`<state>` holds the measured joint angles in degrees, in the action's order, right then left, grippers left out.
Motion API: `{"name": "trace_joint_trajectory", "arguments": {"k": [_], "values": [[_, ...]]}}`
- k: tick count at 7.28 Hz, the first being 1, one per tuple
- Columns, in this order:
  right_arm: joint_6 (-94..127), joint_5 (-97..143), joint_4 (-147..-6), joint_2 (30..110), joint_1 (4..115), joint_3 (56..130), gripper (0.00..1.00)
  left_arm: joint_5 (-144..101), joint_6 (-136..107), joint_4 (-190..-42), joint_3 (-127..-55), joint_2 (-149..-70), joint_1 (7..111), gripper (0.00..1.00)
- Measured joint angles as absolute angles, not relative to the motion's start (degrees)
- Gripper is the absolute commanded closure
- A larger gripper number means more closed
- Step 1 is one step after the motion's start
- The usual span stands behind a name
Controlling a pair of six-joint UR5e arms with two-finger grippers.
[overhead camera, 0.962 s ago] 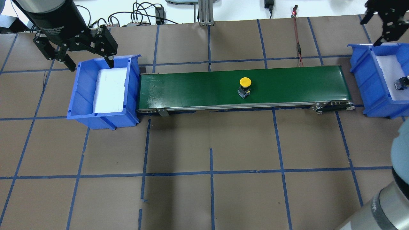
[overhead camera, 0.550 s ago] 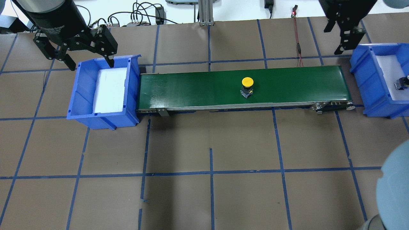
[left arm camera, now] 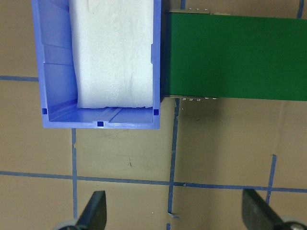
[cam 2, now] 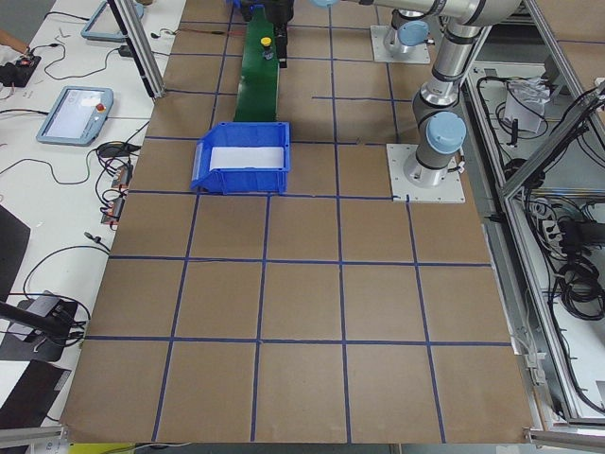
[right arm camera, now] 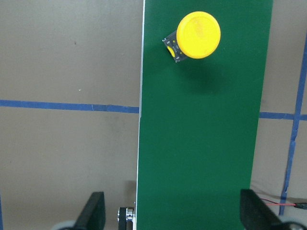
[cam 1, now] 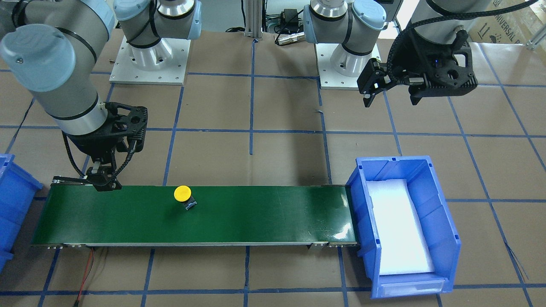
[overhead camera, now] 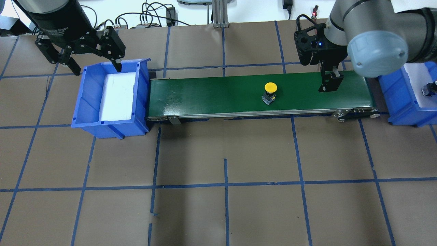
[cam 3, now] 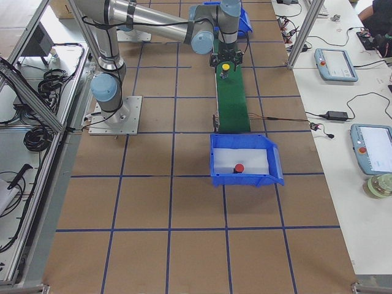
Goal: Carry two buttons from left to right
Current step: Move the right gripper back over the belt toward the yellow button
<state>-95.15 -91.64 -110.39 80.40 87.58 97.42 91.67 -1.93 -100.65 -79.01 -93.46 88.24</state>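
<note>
A yellow-capped button stands on the green conveyor belt, right of its middle; it also shows in the front view and the right wrist view. A red-capped button lies on white foam in the right blue bin. My right gripper is open and empty over the belt's right end, apart from the yellow button; the wrist view shows its fingertips wide apart. My left gripper is open and empty above the near rim of the left blue bin, which holds only foam.
A red wire runs from the table's far edge to the conveyor's right end. Cables and an aluminium post stand at the far edge. Brown paper with blue tape lines covers the table.
My right arm has swung left from over the right bin to over the belt's right end. The yellow button has travelled a little to the right on the belt. The left arm has not moved.
</note>
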Motion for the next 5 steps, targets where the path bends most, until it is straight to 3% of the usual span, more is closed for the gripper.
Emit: {"name": "trace_joint_trajectory", "arguments": {"k": [5], "values": [[-97.88, -89.42, -112.58, 78.03, 85.74, 100.07, 0.00, 91.63, -2.09, -100.64, -78.94, -93.61, 88.17, 0.00]]}}
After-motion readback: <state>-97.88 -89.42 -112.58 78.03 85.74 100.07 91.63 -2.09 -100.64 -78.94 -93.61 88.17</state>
